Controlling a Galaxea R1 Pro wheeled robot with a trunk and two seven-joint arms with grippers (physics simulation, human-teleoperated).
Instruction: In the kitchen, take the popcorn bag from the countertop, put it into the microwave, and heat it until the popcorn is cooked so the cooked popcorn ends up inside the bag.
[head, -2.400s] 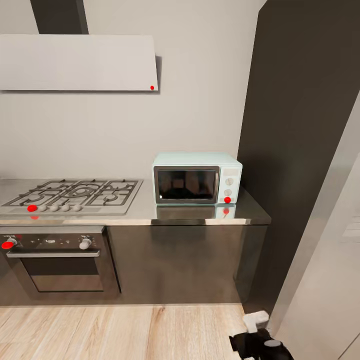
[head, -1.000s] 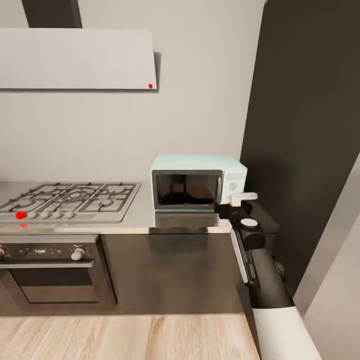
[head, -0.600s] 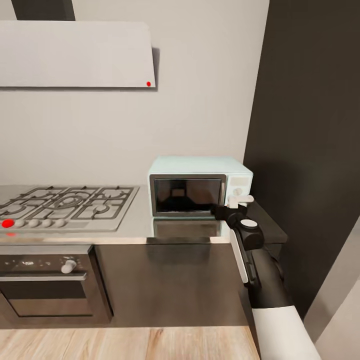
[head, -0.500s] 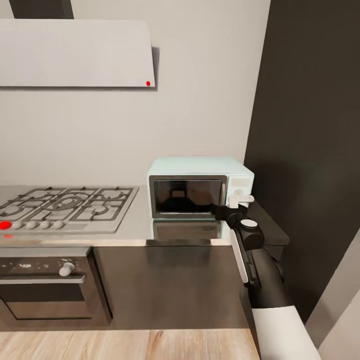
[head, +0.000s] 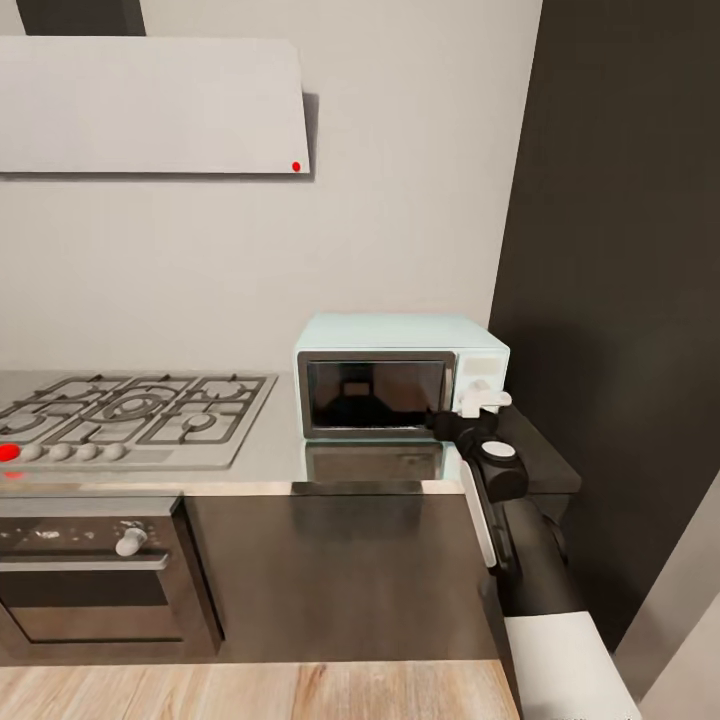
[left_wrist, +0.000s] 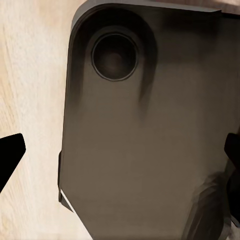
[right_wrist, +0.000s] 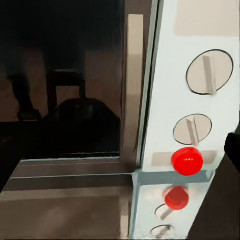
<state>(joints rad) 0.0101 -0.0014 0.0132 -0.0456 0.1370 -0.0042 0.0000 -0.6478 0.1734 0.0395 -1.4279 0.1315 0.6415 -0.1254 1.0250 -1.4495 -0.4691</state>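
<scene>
The pale mint-blue microwave (head: 400, 375) stands on the grey countertop (head: 270, 450) with its dark glass door (right_wrist: 65, 85) closed. My right gripper (head: 463, 410) is held up at the microwave's lower right front corner, open, with nothing between its fingers. The right wrist view looks close at the door edge, two knobs (right_wrist: 209, 71) and a red button (right_wrist: 187, 160) on the light panel. My left gripper (left_wrist: 120, 155) is open and hangs low over the robot's dark base (left_wrist: 150, 140). The popcorn bag and popcorn are out of view.
A gas hob (head: 130, 410) lies left of the microwave, with a built-in oven (head: 90, 570) under it and a flat grey hood (head: 150, 105) above. A tall dark cabinet (head: 620, 250) rises right of the microwave. Wood floor (head: 250, 690) runs along the cabinet fronts.
The camera has come closer to the counter. My right arm has risen from near the floor to the microwave's control panel; in the last half second it has barely moved.
</scene>
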